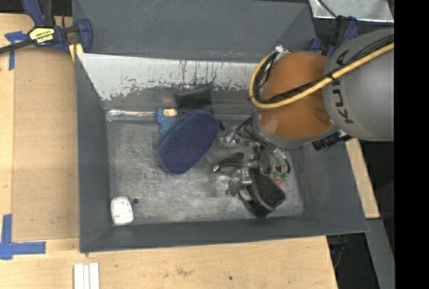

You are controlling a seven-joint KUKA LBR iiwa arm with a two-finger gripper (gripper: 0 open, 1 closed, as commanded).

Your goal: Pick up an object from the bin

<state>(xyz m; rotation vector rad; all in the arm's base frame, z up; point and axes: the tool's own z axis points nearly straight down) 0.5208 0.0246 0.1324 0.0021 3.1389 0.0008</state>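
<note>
Grey bin point(90, 147), rt corner: gripper point(249, 177) low nr floor, I guess for grasp; blue oval pad point(188, 140) just beside, apart; pincer state can't tell.

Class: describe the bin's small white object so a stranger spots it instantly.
In the grey metal bin, look at the floor's lower-left corner. A small white rounded lump sits there, far paler and smaller than the dark blue oval pad mid-bin.

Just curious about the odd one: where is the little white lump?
In the camera view, the white lump lies in the lower left corner of the bin, down-left of the blue oval pad and far left of the gripper.
</note>
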